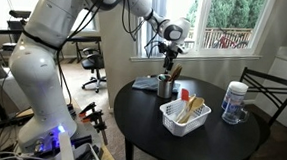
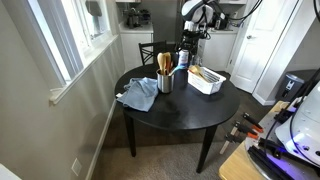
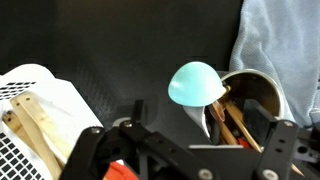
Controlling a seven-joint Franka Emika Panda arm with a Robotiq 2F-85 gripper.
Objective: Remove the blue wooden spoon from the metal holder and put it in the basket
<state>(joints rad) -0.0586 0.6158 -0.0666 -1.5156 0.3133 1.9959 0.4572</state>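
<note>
Tool (image 3: 192,138) hangs just above the metal holder (image 3: 265,90), and in the wrist view I see its two fingers (image 3: 100,145) spread wide, closed on nothing. The blue wooden spoon (image 3: 197,83) is in the holder, its pale blue bowl tipped out over the rim on the side facing the basket (image 3: 45,85), its handle running down among the brown wooden utensils (image 3: 238,125) that share the cup. The bowl sits between my fingers in that view, but neither finger touches it as far as I can tell.

In an exterior view the holder (image 1: 164,87) stands on the round black worktop (image 1: 179,147) near the edge closest to the window, with the tool (image 1: 168,59) directly over it. A blue-grey cloth (image 1: 146,83) lies crumpled against the holder along that same edge. The white lattice basket (image 1: 184,116) sits beside the holder, more toward the middle of the worktop, already carrying a few light wooden pieces (image 1: 187,110). A tall white canister (image 1: 235,101) stands apart from both, close to the edge by the dark chair (image 1: 268,93).
</note>
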